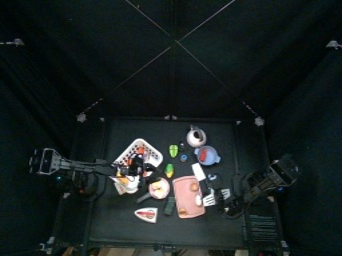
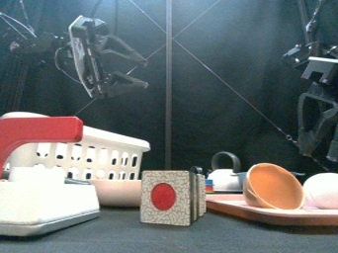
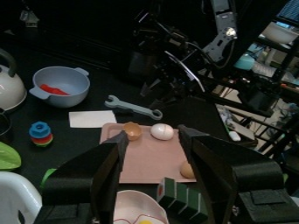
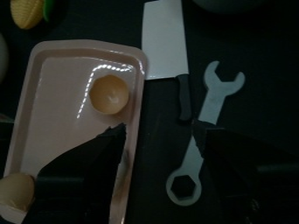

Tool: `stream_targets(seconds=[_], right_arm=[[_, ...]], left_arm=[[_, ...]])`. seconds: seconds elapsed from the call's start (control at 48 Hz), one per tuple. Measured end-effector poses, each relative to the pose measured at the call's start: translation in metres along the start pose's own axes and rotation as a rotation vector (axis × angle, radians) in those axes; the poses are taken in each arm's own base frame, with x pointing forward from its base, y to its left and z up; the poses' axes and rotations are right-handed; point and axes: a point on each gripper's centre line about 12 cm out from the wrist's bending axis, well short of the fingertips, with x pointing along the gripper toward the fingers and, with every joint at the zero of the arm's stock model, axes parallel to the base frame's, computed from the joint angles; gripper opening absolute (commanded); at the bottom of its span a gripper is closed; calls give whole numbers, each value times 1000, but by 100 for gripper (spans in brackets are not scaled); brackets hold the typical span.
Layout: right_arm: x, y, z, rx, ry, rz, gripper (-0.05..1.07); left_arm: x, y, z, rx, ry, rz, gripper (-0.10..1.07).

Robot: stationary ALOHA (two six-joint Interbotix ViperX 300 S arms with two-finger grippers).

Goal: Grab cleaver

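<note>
- Right wrist view: the right end effector [image 4: 149, 153] hangs spread wide, grasping nothing, above the desk [image 4: 263, 52].
- The cleaver [image 4: 165, 48] lies flat on the desk just beside the pink board [image 4: 65, 122], its dark handle [image 4: 183, 94] pointing toward the jaws.
- A wrench [image 4: 201, 131] lies just beside the cleaver, on the side away from the board.
- A brown egg-like thing [image 4: 111, 92] sits on the board.
- Left wrist view: the left end effector [image 3: 155, 175] is released and empty, pointing toward the board from short of it.
- A blue bowl [image 3: 61, 84] stands well apart.
</note>
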Motion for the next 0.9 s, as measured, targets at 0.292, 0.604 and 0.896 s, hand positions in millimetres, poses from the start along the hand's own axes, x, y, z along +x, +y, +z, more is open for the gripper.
stream_targets(seconds=[0.292, 0.604, 0.896], right_arm=[[23, -31, 13, -17, 56, 77, 93], [31, -46, 12, -21, 104, 102, 93], [32, -41, 13, -44, 95, 116, 86]], left_arm=[[-1, 1, -3, -6, 7, 6, 87], [-1, 2, -2, -14, 5, 12, 87], [-2, 2, -3, -15, 6, 13, 87]])
